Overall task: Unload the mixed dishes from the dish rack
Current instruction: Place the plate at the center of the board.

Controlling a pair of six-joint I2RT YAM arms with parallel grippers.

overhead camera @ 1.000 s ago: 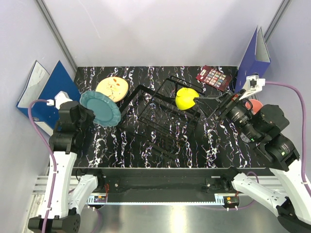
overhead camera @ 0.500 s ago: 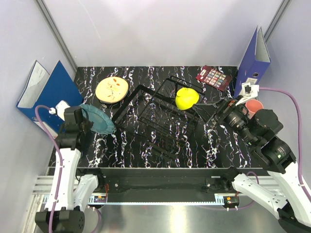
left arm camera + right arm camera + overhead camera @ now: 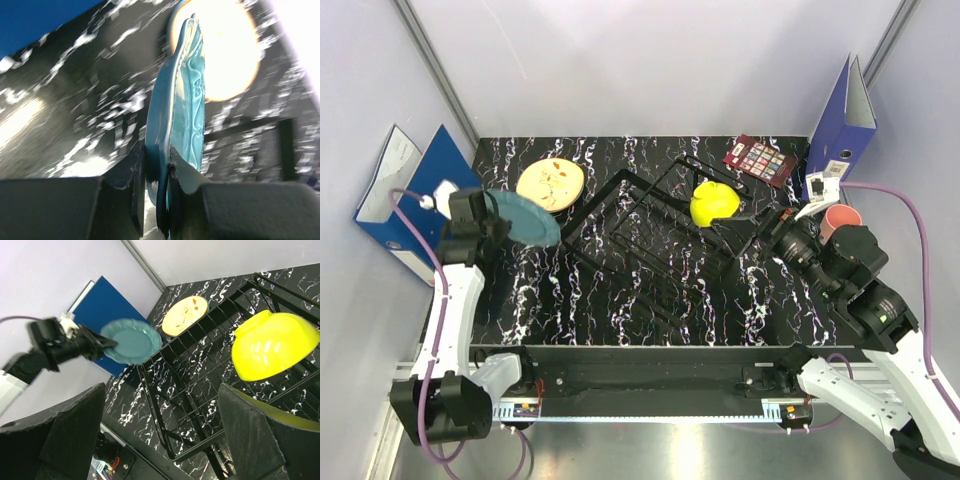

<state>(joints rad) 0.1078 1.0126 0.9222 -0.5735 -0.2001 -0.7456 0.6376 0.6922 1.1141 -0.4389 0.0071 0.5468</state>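
Teal scalloped plate (image 3: 181, 100) stands edge-on, rim pinched between the left jaws.

A black table (image 3: 620, 300) with white marble veining is seen beneath everything. At least 5 things are seen resting directly on it. The dish rack (image 3: 650, 240), made of thin black wire, is set askew near the middle. The cream floral plate (image 3: 551, 184) is laid flat near the far left corner, close to the rack's left end but apart from it. A dark red card (image 3: 761, 159) printed with small coloured squares is laid near the far right corner. A pink cup (image 3: 842, 218) is seen at the right edge; whether it stands on the table cannot be told.
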